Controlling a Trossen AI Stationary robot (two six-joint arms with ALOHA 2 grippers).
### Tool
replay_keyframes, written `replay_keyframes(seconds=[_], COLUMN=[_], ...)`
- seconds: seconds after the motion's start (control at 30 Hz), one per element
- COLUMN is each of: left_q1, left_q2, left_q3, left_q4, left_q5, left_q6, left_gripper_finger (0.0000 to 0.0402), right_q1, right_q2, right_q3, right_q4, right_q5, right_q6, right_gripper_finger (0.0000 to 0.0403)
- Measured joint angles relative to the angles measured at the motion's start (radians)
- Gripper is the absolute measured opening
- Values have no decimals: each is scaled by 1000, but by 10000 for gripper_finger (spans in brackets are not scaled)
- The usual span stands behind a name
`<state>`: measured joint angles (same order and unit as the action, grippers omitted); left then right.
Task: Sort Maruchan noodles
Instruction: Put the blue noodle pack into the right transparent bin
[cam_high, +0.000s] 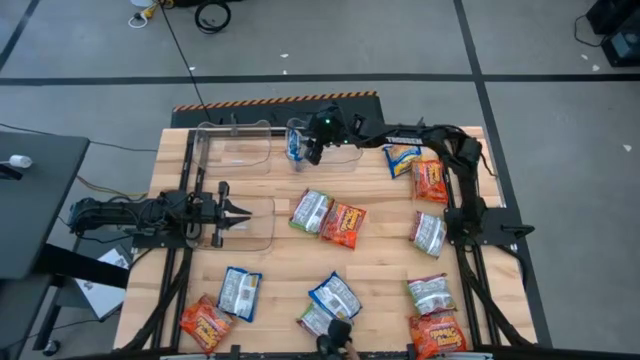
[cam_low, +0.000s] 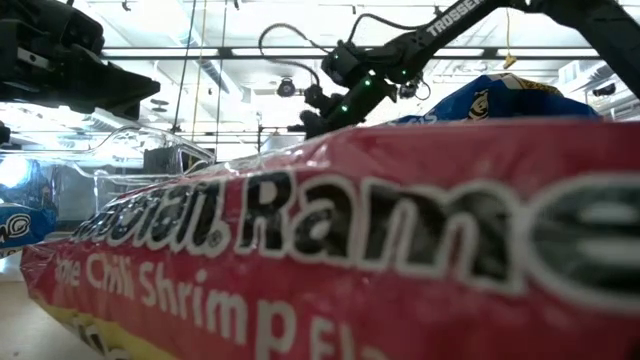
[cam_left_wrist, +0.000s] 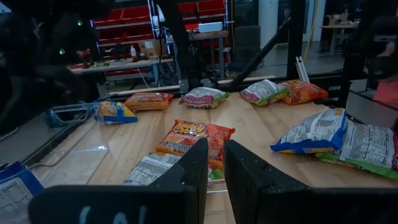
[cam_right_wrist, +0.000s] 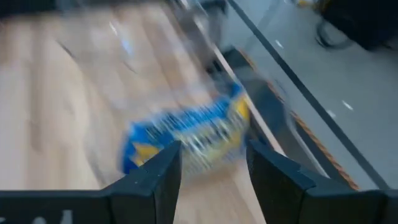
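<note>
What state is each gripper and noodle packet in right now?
Right gripper: open, holding nothing.
Blue packet: ungripped, just beyond the right gripper.
Left gripper: holding nothing, over a clear bin.
Other packets: lying loose, scattered on the table, none gripped.

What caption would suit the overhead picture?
Right gripper hovers open above a blue-and-yellow crinkly noodle packet in a clear plastic bin; left gripper waits.
</note>
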<state>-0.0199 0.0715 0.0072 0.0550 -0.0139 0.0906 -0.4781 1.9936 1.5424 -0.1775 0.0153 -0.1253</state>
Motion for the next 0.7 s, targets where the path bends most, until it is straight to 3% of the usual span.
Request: replay_keyframes(seconds=[0.23, 0.33, 0.53, 0.7], left_q1=[0, 0, 0, 0], left_q2=[0, 0, 0, 0], left_q3=[0, 0, 0, 0], left_q4=[0, 0, 0, 0], left_q5=[0, 0, 0, 0], left_q6=[0, 0, 0, 0], left_gripper_finger=[57, 57, 57, 57], right_q1=[-2, -4, -87, -156], right_q2=[-102, -175, -326, -485], right_q3=[-1, -1, -25, -184], right_q4=[-198, -350, -731, -864], right_q5=[58, 133, 248, 284], right_q6=[-16, 1, 250, 412], right_gripper_finger=[186, 186, 185, 187])
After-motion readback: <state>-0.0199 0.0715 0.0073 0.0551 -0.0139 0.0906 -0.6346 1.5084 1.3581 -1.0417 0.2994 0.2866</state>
